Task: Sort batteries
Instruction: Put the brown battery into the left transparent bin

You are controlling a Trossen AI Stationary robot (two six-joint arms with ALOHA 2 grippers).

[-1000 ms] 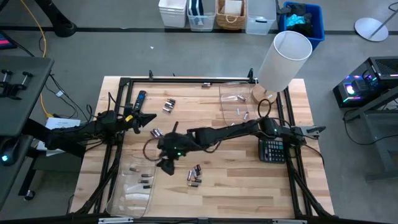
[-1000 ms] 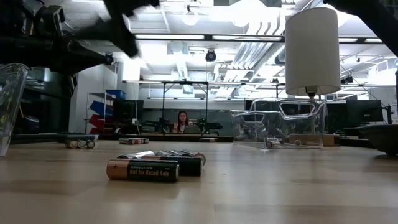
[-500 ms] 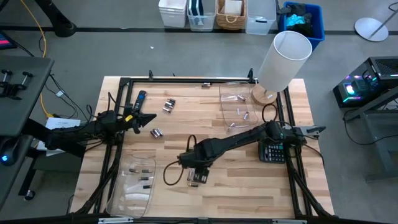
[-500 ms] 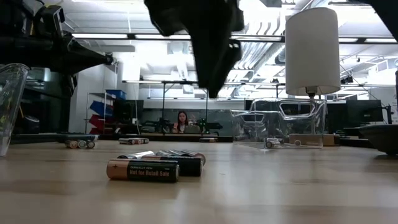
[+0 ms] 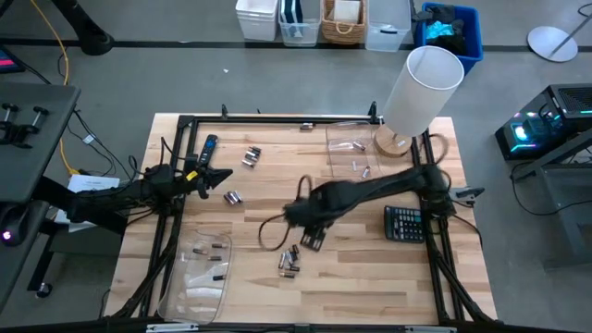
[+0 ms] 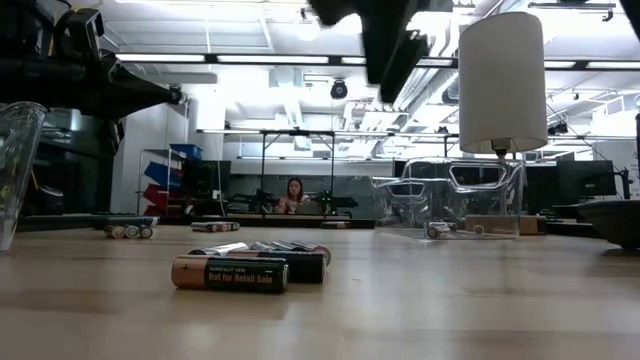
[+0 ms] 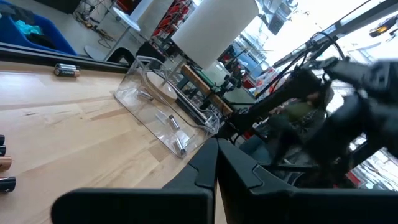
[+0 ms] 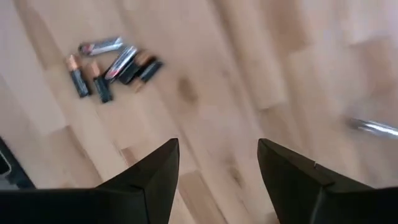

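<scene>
A small heap of batteries (image 5: 289, 262) lies on the wooden table near its front middle, some dark with copper ends, some silvery; it also shows in the low view (image 6: 250, 268) and the right wrist view (image 8: 112, 62). My right gripper (image 5: 313, 238) hangs open above and just beyond the heap, pointing down, nothing between its fingers (image 8: 217, 144). More batteries (image 5: 250, 155) lie at the far left, and another three (image 5: 233, 197) left of centre. My left gripper (image 5: 222, 175) waits shut at the table's left, level, above the wood.
A clear tray (image 5: 335, 139) with silvery batteries stands at the far right, another clear tray (image 5: 190, 291) with dark ones at the near left. A remote (image 5: 207, 146), a calculator (image 5: 404, 223) and a white lamp (image 5: 422, 88) are also on the table.
My right gripper has swung from beside the near-left tray to above and just beyond the heap of batteries, while tipping from a slant to point straight down. The batteries on the table have stayed put.
</scene>
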